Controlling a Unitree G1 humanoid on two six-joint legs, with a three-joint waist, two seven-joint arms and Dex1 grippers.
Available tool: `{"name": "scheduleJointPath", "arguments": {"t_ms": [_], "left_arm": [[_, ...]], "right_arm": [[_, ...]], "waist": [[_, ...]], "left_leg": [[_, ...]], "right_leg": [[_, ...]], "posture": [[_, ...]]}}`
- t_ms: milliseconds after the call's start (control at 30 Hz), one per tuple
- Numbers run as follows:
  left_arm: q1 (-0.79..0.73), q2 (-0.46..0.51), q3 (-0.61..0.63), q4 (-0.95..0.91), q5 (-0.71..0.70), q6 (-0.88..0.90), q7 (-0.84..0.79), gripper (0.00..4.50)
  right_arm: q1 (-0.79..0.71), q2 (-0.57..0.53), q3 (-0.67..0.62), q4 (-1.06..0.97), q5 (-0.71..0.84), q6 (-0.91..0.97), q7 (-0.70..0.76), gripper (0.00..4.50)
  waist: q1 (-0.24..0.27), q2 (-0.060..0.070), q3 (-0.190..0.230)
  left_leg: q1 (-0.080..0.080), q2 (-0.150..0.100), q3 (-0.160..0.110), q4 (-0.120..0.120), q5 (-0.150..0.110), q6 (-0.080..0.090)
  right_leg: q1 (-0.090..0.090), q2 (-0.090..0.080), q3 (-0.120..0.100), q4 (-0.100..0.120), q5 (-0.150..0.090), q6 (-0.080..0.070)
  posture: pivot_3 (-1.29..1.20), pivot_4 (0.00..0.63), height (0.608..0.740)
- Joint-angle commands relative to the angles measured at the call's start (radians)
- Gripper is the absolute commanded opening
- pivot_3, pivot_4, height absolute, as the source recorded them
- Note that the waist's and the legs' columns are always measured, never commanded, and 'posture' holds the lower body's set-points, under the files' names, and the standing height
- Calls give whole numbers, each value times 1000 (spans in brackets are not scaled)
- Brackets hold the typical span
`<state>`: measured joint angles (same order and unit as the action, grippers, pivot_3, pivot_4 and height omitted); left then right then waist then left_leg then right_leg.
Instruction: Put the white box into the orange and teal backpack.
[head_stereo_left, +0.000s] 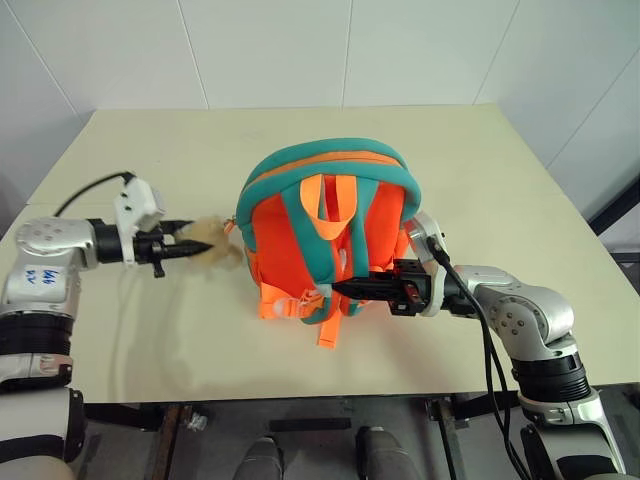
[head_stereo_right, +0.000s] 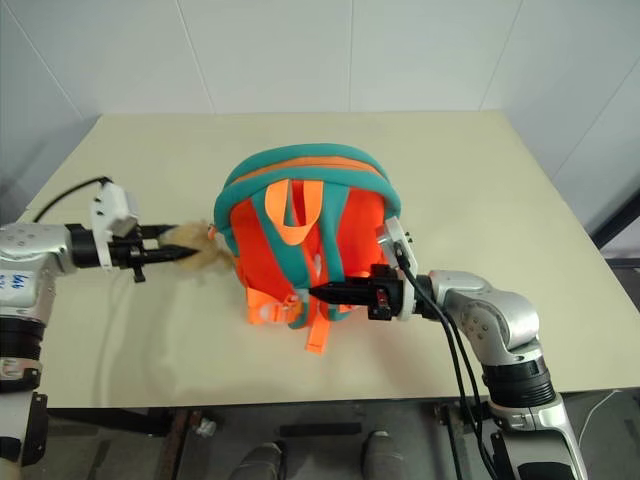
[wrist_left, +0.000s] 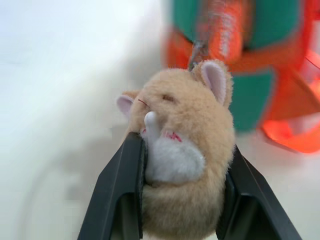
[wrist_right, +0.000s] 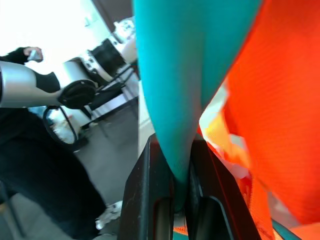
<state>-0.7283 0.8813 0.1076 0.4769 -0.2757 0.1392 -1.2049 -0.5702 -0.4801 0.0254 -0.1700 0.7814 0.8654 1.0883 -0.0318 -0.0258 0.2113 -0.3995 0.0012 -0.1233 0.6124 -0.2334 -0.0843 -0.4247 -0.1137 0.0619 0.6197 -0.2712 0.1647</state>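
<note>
Centre of the frame: the backpack (head_stereo_left: 325, 225) is standing upright on the table (head_stereo_left: 470, 150), strap side facing the camera, top seam looking closed. No white box is lying anywhere on the tabletop. Left of centre, the left gripper (head_stereo_left: 183, 249) is squeezing the plush toy (wrist_left: 182, 150) that hangs off the pack's side; its jaws are partly closed, one finger on each flank of the toy. Lower centre, the right gripper (head_stereo_left: 343, 288) is pinching a teal strap (wrist_right: 187, 90), jaws nearly shut on the webbing. Judgement: the pack is soft and light, so it is likely sagging or sliding when pulled; straps and toy give poor control over the opening. Better hold is probably the zipper edge at the top rim. The box, being flat and rigid, should take a grip across its narrow width.
</note>
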Motion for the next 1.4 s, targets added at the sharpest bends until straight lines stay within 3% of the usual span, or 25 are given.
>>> {"name": "scheduleJointPath", "arguments": {"t_ms": [33, 200, 400, 600, 767, 833, 1100, 1267, 1400], "left_arm": [[-56, 28, 53, 7, -29, 23, 12, 1453], [-49, 27, -19, 66, 75, -82, -7, 1453], [-87, -61, -94, 189, 131, -129, 17, 1453], [-74, -87, -178, 251, 211, -223, -24, 1453], [-61, -89, -151, 141, 150, -162, -54, 1453], [-42, -56, -129, 53, 114, -89, -81, 1992], [149, 87, 31, -269, -1, 85, -74, 4425], [380, 99, 143, -488, -84, 189, -35, 4500], [452, 53, 187, -597, -153, 243, 24, 4500]], "right_arm": [[8, -6, -19, -44, 38, -1, 3, 0], [1, 7, -6, -37, 39, -7, -1, 0], [6, 18, -5, -40, 52, 0, -9, 0], [6, 20, -5, -37, 57, 0, -12, 0], [10, 22, -13, -39, 45, -22, -23, 0], [4, 38, -43, -46, 39, -58, -56, 0], [56, -82, -169, -180, 103, -42, -87, 2664], [151, -239, -270, -207, 115, -47, -51, 4378], [262, -351, -314, -144, -1, -174, 27, 4448]], "waist": [[1, 0, 0], [-1, 0, 0], [2, 0, 0], [-1, 0, 0], [2, 0, 0], [1, 0, 0], [-1, 0, 0], [2, 1, 1], [9, 0, 1]], "left_leg": [[0, 0, 0, 0, 0, 0], [0, 0, 0, 0, 0, 0], [-1, 0, 0, 0, 0, 0], [-1, 0, 0, 0, 0, 0], [-1, 0, 0, 1, 0, 0], [-1, 0, 0, 1, 0, 0], [-4, 0, 0, -1, 0, 1], [-4, 0, 1, -1, -2, 2], [-4, 1, 0, 0, -2, 2]], "right_leg": [[0, 0, 0, 0, 0, 0], [0, 0, 0, 0, 0, 0], [0, 0, 0, 0, 0, 0], [0, 0, 0, 0, 0, 0], [0, 0, 0, 0, 0, 1], [0, 0, 0, 0, 0, 1], [-3, 0, 0, -1, 0, 1], [-2, -1, 0, -4, -1, 1], [-1, 0, 0, -5, -1, 0]], "posture": [[0, 150, 740], [0, 150, 740], [0, 150, 740], [0, 150, 740], [0, 150, 740], [0, 150, 740], [0, 150, 740], [0, 150, 740], [0, 150, 740]]}}
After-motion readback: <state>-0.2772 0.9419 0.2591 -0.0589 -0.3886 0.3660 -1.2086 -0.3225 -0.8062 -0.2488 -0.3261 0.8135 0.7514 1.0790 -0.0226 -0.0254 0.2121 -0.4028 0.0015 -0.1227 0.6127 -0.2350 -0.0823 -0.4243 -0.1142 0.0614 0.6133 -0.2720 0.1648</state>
